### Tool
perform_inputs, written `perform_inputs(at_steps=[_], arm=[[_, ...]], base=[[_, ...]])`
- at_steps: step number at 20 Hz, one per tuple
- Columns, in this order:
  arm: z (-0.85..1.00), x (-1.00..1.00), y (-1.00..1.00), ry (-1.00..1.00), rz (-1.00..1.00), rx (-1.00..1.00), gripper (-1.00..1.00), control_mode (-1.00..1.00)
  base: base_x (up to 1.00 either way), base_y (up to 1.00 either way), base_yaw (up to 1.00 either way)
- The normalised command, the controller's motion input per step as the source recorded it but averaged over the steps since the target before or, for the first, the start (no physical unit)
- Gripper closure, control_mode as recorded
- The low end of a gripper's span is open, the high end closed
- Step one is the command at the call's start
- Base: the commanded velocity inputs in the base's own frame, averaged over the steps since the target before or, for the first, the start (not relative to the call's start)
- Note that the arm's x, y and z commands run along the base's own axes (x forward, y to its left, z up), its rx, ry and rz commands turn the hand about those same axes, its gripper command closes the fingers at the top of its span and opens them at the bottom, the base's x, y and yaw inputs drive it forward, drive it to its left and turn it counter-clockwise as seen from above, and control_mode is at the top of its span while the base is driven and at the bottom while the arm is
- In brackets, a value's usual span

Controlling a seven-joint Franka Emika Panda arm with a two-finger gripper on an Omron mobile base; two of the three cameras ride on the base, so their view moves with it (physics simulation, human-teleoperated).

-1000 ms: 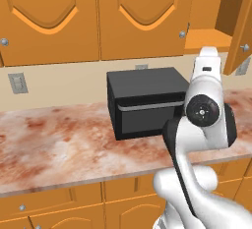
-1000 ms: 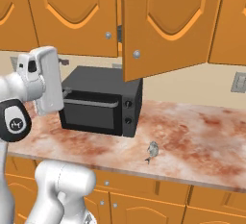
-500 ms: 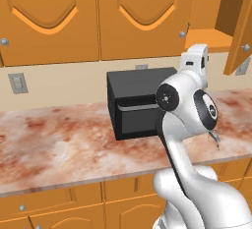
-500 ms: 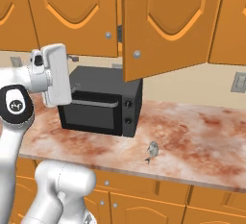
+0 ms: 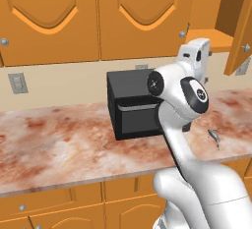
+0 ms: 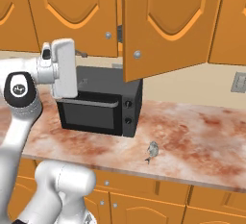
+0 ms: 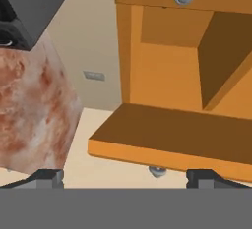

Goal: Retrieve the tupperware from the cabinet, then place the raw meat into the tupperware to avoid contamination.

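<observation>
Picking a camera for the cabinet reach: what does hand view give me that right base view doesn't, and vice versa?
Hand view: inside the open cabinet, its shelf, and the claw, fingertips wide apart. Right base view: the raw meat and the swung-open cabinet door. Both: black microwave, marbled counter.

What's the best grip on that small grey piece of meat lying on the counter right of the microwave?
Across the narrow middle of the meat, from straight above. It lies flat and slim on the counter, apart from the microwave, so a side approach would likely scrape the countertop.
</observation>
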Motion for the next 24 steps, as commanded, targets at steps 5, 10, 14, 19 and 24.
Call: perform_inputs(at_steps=[5, 10, 14, 19, 24], arm=[[0.01, 0.24, -0.34, -0.07, -0.08, 0.03, -1.00, -1.00], [0.01, 0.24, -0.30, -0.07, -0.07, 0.02, -1.00, -1.00], [0.07, 0.21, -0.28, -0.01, -0.08, 0.00, -1.00, -1.00], [0.04, 0.24, -0.27, 0.00, -0.05, 0.00, -1.00, -1.00], [0.04, 0.23, -0.30, 0.00, -0.04, 0.01, -1.00, -1.00]], base=[[0.00, 0.00, 0.00], [0.00, 0.00, 0.00], [0.00, 0.00, 0.00], [0.00, 0.00, 0.00], [0.00, 0.00, 0.00]])
